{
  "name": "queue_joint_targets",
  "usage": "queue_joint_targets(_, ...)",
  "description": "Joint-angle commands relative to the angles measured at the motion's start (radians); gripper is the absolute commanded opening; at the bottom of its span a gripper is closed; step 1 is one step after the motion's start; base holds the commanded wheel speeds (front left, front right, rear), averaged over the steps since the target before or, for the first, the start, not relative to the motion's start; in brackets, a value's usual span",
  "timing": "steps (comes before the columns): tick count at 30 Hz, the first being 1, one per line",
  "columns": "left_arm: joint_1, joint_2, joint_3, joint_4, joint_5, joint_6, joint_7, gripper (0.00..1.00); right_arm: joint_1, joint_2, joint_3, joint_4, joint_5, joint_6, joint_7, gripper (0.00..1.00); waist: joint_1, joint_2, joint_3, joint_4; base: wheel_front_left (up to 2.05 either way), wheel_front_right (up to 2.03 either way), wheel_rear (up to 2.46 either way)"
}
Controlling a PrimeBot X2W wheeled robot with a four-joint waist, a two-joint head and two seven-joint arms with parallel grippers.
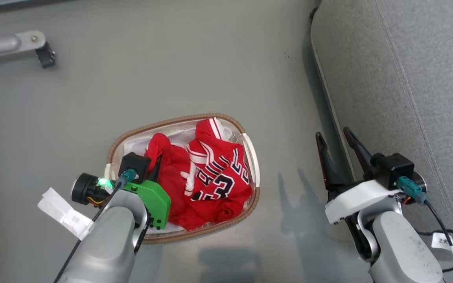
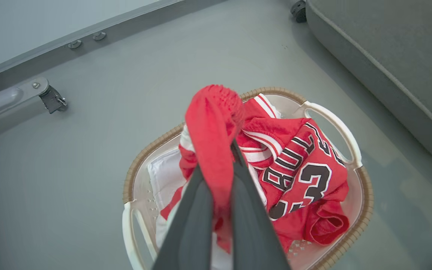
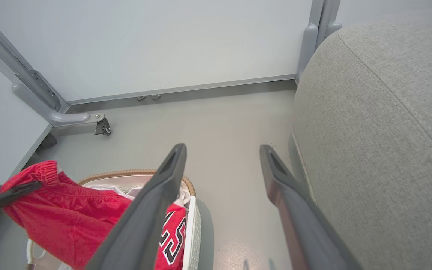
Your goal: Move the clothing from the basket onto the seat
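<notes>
The left tool (image 2: 221, 165) clamps the red shorts (image 2: 212, 123) by the waistband above the basket (image 2: 366, 195), likely to clear its rim; the jersey (image 2: 302, 165) lies inside. The right tool (image 1: 338, 141) hovers spread, empty, beside the grey seat (image 1: 407, 78).

Red shorts (image 2: 212, 123) bunched, lifted partly above basket (image 1: 179, 119), pinched in left gripper (image 2: 219, 159). Red jersey (image 2: 302, 165) crumpled inside basket, lettering up. Basket cream, oval, brown rim. Grey seat (image 1: 407, 78) right of basket, apart.
</notes>
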Motion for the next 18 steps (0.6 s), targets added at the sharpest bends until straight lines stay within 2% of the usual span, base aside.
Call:
queue_joint_targets(1, 0.029, -0.008, 0.006, -0.024, -0.004, -0.004, -0.003, 0.0, 0.028, -0.007, -0.014, 0.005, -0.005, -0.001, -0.002, 1.0, 0.0001, -0.0001, -0.134, 0.094, 0.0, 0.0, 0.0)
queue_joint_targets(10, 0.107, -0.032, 0.041, -0.23, -0.055, -0.005, -0.004, 0.0, 0.126, -0.006, -0.044, 0.033, -0.022, -0.001, -0.002, 1.0, 0.0001, -0.0001, -0.272, 0.152, 0.0, 0.0, 0.0)
queue_joint_targets(18, 0.128, -0.035, 0.053, -0.426, -0.089, 0.013, -0.003, 0.0, 0.184, -0.006, -0.03, 0.046, -0.006, -0.001, -0.002, 1.0, 0.0001, -0.0001, -0.354, 0.167, 0.0, 0.0, 0.0)
